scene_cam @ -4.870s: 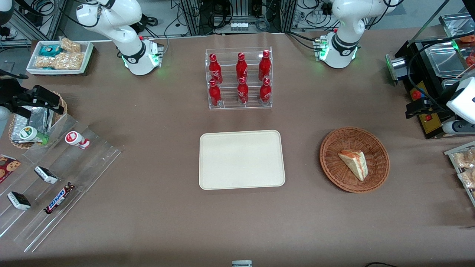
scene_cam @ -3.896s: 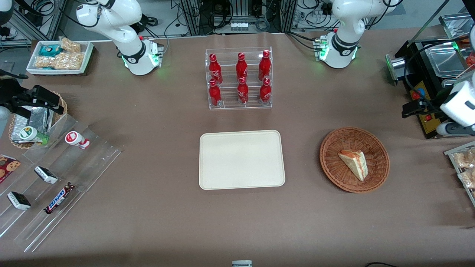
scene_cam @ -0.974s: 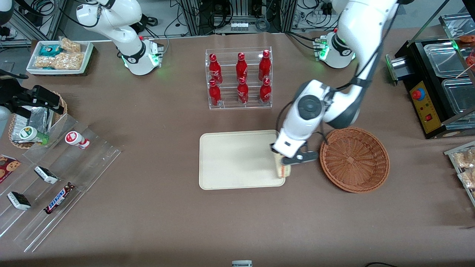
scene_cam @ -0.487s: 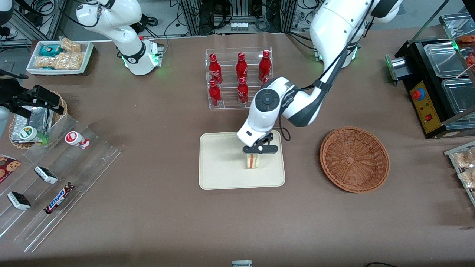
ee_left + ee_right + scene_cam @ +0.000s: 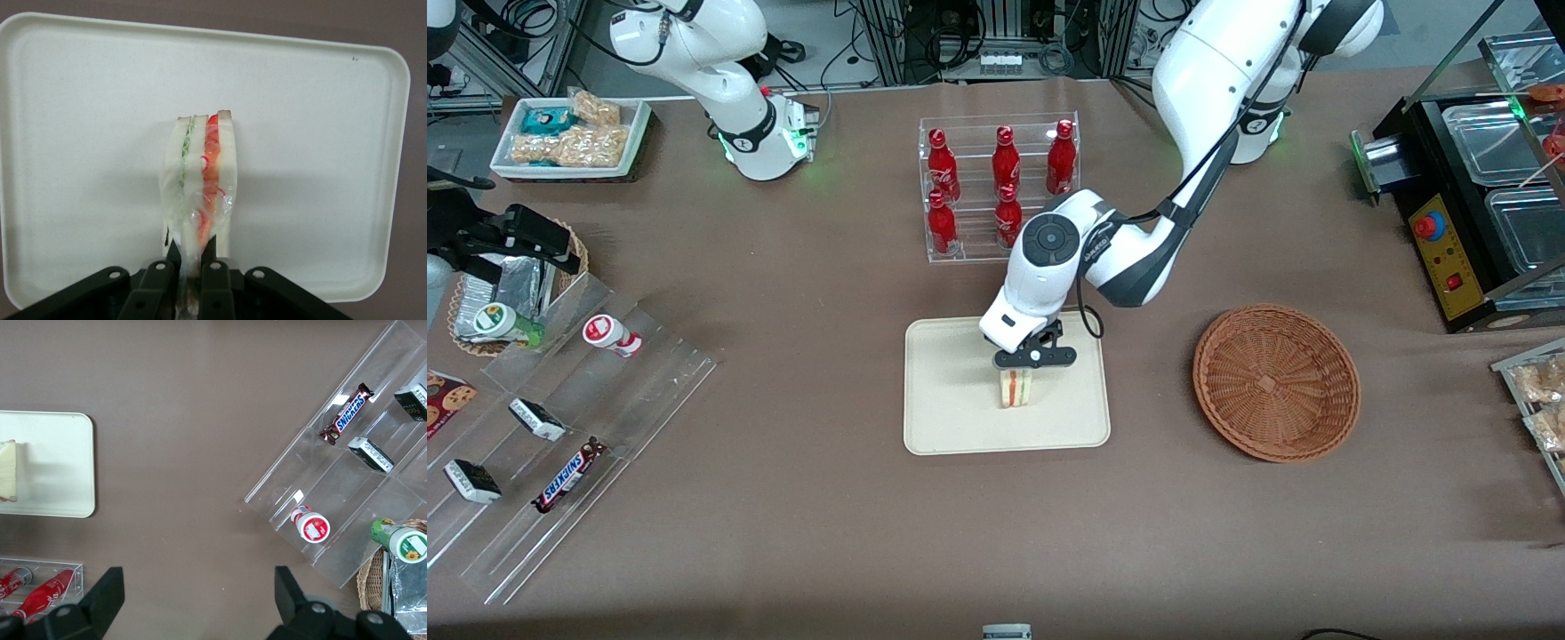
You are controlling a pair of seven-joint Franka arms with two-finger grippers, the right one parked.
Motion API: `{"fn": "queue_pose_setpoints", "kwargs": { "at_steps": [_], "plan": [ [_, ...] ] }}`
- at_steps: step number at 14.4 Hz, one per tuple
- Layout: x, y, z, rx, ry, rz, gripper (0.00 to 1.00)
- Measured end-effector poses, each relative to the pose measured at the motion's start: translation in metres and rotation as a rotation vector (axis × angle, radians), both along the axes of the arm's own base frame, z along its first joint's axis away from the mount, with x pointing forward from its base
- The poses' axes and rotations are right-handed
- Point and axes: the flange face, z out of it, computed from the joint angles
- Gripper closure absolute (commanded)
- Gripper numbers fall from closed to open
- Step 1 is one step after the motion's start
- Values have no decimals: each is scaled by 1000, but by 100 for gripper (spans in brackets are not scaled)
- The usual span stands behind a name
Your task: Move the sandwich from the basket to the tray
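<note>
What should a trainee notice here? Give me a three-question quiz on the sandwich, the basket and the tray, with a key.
1. True or false: the basket holds the sandwich.
2. The gripper is: A) open above the basket, B) shut on the sandwich above the tray, C) parked off the table.
3. Fill in: the rack nearest the tray holds red ____.

Key: 1. false. 2. B. 3. bottles.
</note>
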Motion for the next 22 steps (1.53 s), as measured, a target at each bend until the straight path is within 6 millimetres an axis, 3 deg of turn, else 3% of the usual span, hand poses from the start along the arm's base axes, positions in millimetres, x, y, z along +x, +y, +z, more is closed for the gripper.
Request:
{"fn": "queue_pose_setpoints", "kwargs": {
  "at_steps": [2, 7, 10, 12, 16, 18, 22],
  "plan": [
    [2, -1, -4, -3, 1, 9, 0],
    [9, -4, -1, -35, -34, 16, 0],
    [23, 1, 36, -55, -81, 33, 0],
    [32, 20, 76, -13, -79, 57, 0],
    [49, 85, 149, 69, -59, 131, 0],
    [64, 129, 161, 109, -28, 134, 0],
    [89, 224, 165, 160, 28, 90, 0]
  ]
}}
